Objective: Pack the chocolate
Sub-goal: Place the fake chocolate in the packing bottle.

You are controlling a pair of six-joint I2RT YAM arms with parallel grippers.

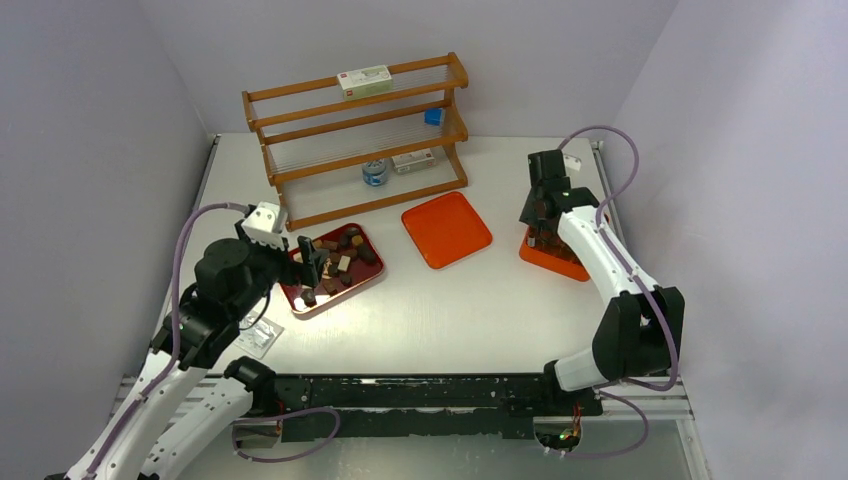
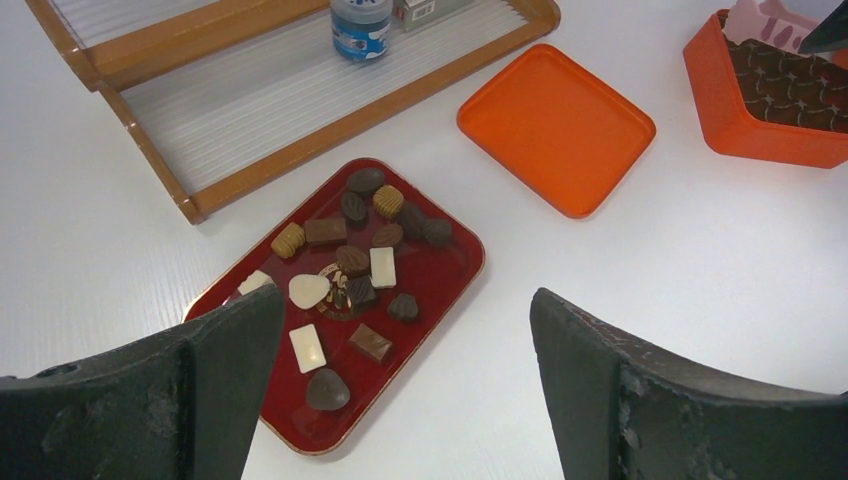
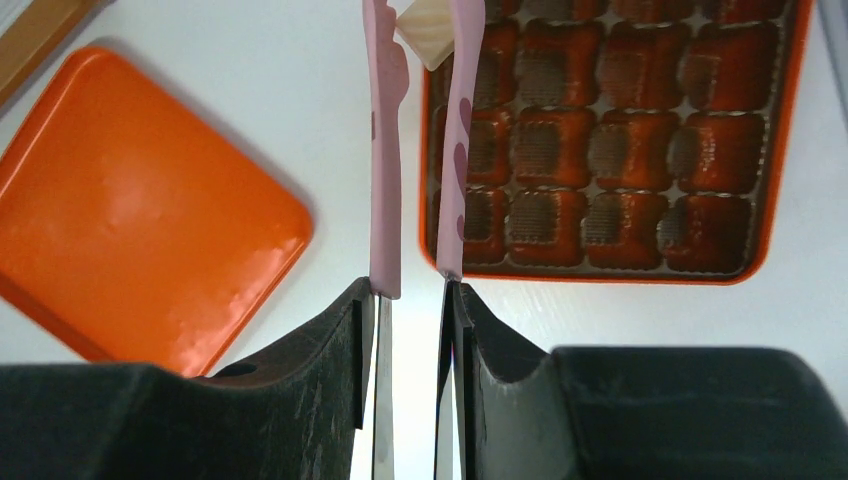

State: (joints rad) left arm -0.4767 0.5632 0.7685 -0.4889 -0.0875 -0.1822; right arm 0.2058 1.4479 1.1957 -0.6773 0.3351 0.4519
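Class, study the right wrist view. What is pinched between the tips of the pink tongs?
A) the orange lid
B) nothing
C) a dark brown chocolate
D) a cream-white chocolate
D: the pink tongs, held in the right gripper, pinch a cream-white chocolate at the edge of the orange box.

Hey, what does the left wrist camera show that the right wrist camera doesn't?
Left wrist only: the red tray of chocolates and the open left gripper.

Right wrist only: the white chocolate pinched at the tips of the tongs, over the box's edge, and the right gripper shut on those tongs.

Both: the orange lid, the orange box and at least part of the rack and the tongs.
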